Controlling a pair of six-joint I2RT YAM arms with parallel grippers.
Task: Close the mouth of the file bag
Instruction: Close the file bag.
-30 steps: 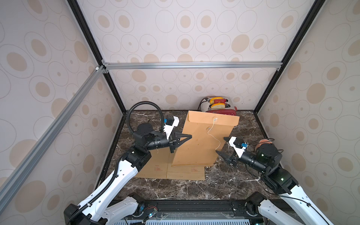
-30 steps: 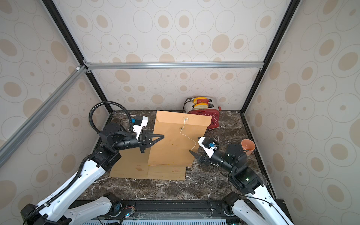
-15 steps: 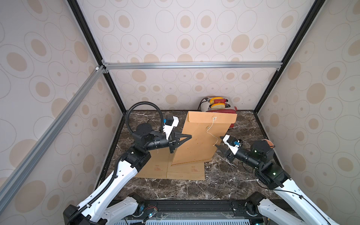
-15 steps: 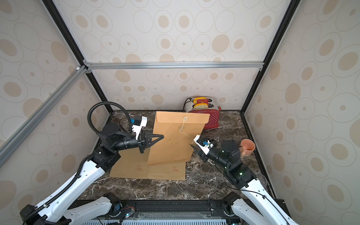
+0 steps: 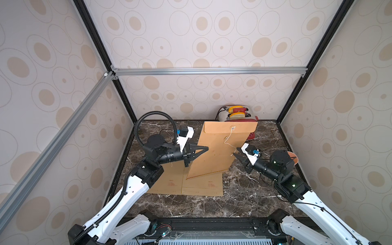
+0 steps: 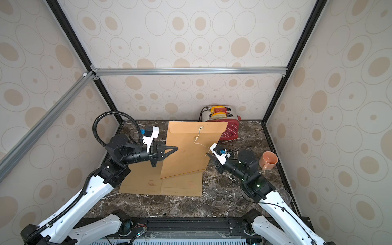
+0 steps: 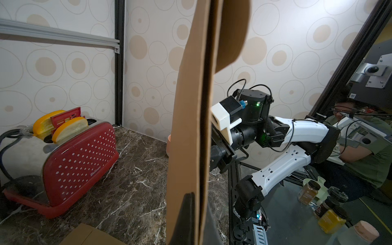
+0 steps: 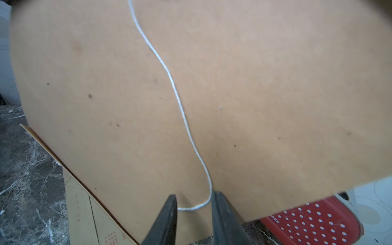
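In both top views, the brown file bag (image 5: 216, 152) stands tilted at centre frame, its left edge clenched by the left gripper (image 5: 204, 149). Left wrist view: the bag's edge fills the middle. Right wrist view: the right gripper (image 8: 195, 196), jaws apart, straddles the white string (image 8: 176, 93) low in frame.

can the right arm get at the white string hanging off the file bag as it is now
Probably yes. The right gripper has its jaws apart around the loose end of the string, while the left gripper holds the file bag upright.
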